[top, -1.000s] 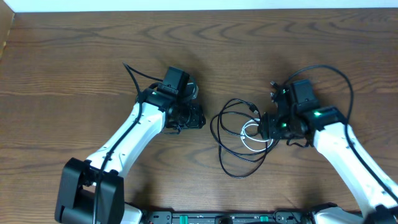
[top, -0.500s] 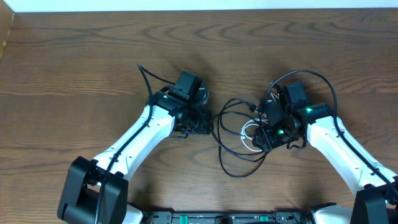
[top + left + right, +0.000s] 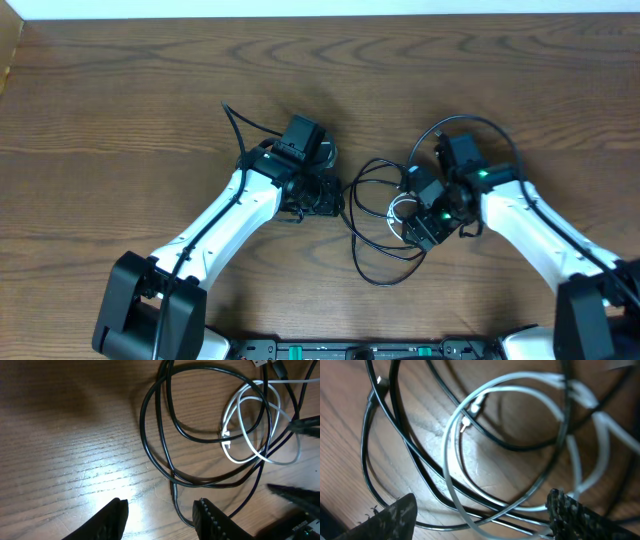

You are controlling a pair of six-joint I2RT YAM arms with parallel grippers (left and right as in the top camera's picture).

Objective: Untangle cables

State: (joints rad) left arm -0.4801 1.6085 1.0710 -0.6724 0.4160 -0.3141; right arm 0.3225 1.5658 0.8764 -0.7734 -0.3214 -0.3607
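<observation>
On the left wrist feed the left jaws stood open, the two dark fingertips (image 3: 113, 519) apart at the bottom of the picture with nothing held. A run of the thin black cord (image 3: 150, 435) lay on the wood in the gap between them, and I could not tell whether either tip touched it. The right jaws were spread wide as well, their fingertips (image 3: 394, 518) at the lower corners of the right wrist feed, empty. Loops of both cords lay on the wood between and beyond them, all of it close up and rather blurred. The thin white cord (image 3: 250, 450) was coiled in a couple of small rings, and a small white plug end (image 3: 226, 440) sat inside the coil. The black cord ran in wider loops over and under the white one, so the two overlapped in several places. From overhead the whole tangle sat on the bench (image 3: 120, 100) between the two arms. The left arm (image 3: 225, 215) reached in from the lower left, with its jaws at the tangle's left edge. The right arm (image 3: 530, 225) came in from the lower right, its jaws over the white coil. One black loop trailed toward the near edge — well clear of both arms. A thicker black wire (image 3: 480, 122) arched above the right wrist.
</observation>
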